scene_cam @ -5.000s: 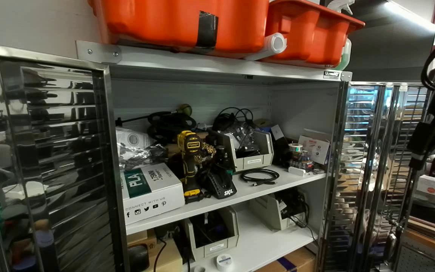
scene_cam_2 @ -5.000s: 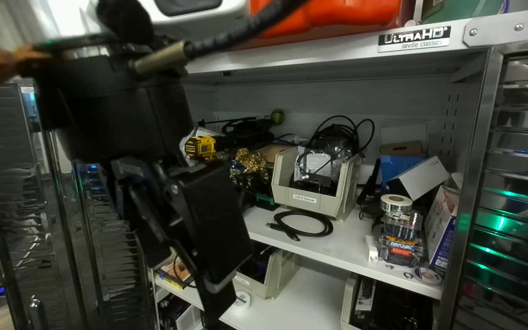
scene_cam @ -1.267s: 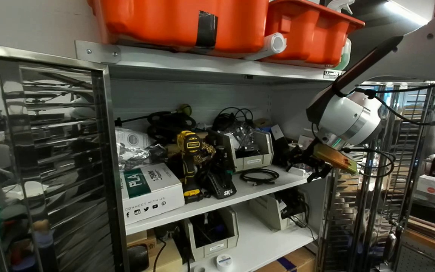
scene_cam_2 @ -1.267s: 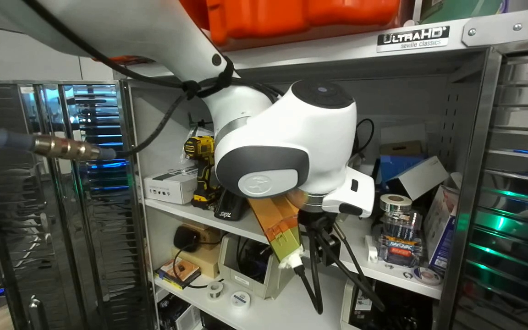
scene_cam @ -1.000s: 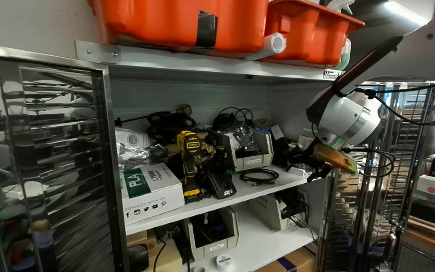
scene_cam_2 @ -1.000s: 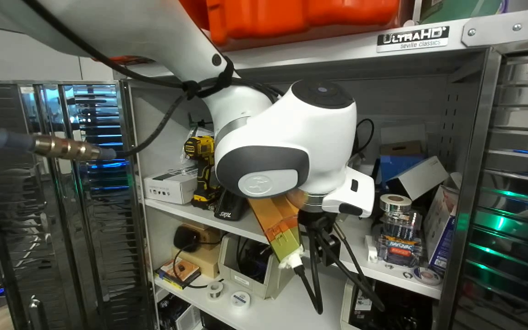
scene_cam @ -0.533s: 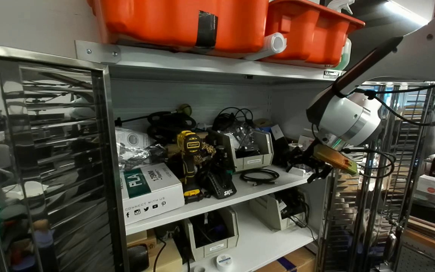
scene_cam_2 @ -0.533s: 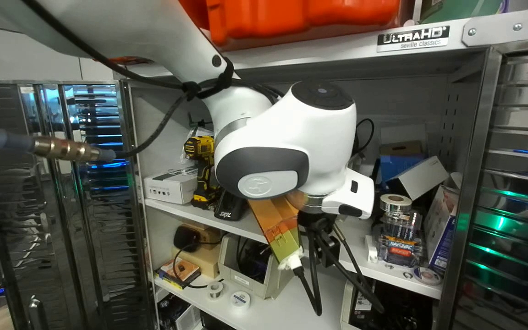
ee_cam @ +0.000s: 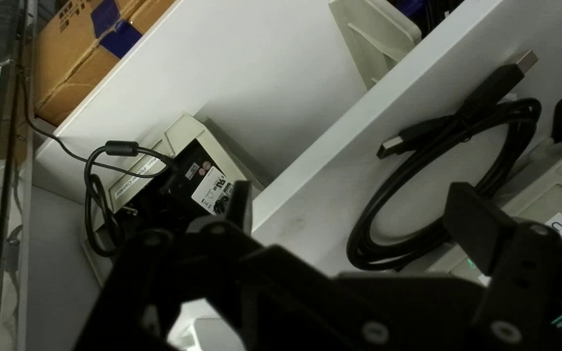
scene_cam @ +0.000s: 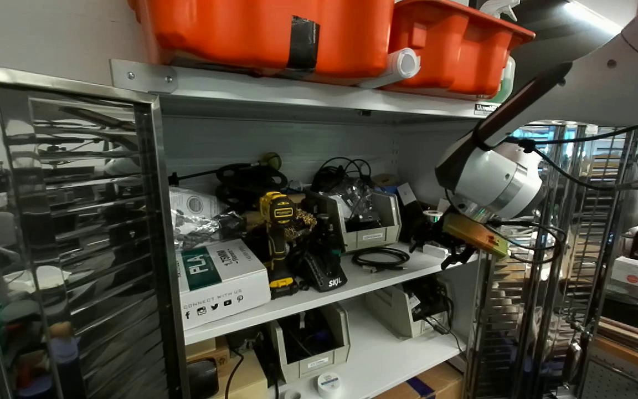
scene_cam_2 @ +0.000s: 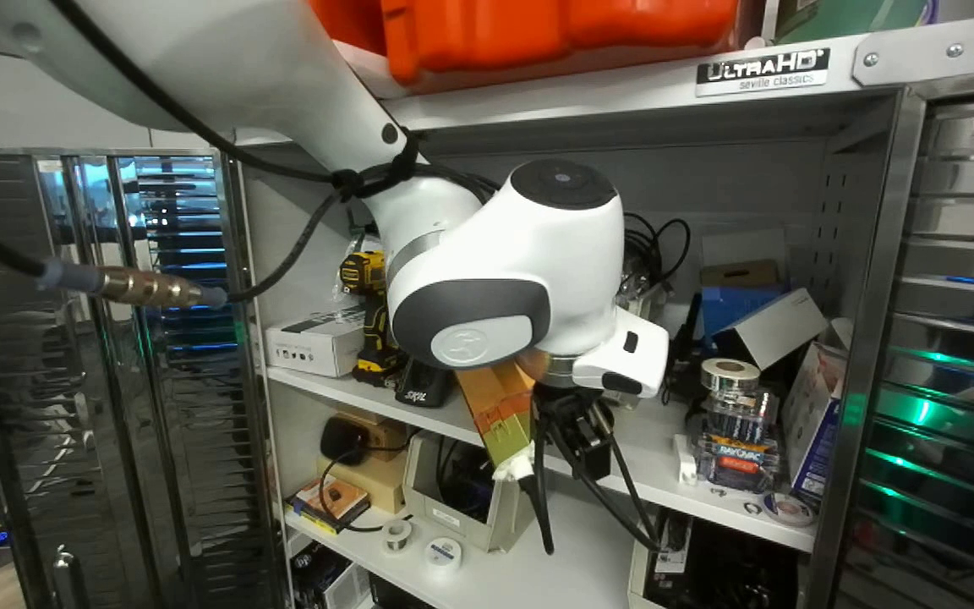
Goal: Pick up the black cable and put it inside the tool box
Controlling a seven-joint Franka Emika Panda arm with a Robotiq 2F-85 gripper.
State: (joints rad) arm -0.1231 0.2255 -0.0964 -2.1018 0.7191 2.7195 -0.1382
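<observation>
Cable (ee_cam: pixel 400 180): lying coiled on the upper shelf (scene_cam: pixel 308 302), just beside the bin (scene_cam: pixel 352 241) and outside it, its two plugs (ee_cam: pixel 491 90) resting on the side toward the shelf's front edge.
Gripper (ee_cam: pixel 355 209): hanging near that edge; how high above the shelf, I cannot tell.
Fingers (ee_cam: pixel 473 219): standing wide apart; in the wrist view one is covering part of the cable, and whether it is touching, I cannot tell.
Arm (scene_cam_2: pixel 571 271): leaning across the front of the cabinet (scene_cam: pixel 241 86) and, in an exterior view, hiding the cable.
Bin: holding a clear bag (scene_cam: pixel 355 194).
Charger (scene_cam: pixel 322 271): sitting near the cable, showing the word SKIL.
Drill (scene_cam: pixel 278 235): standing upright between the charger and a white box (scene_cam: pixel 241 271).
Lower shelf (scene_cam: pixel 374 352): bearing two lower bins (scene_cam: pixel 299 368), one of them trailing a cord (ee_cam: pixel 121 148), and two rolls (scene_cam_2: pixel 443 556).
Batteries (scene_cam_2: pixel 736 461): standing toward one end of the upper shelf, a tape roll (scene_cam_2: pixel 730 378) resting on top.
Tubs (scene_cam: pixel 263 33): sitting on top of the cabinet, showing orange in both exterior views.
</observation>
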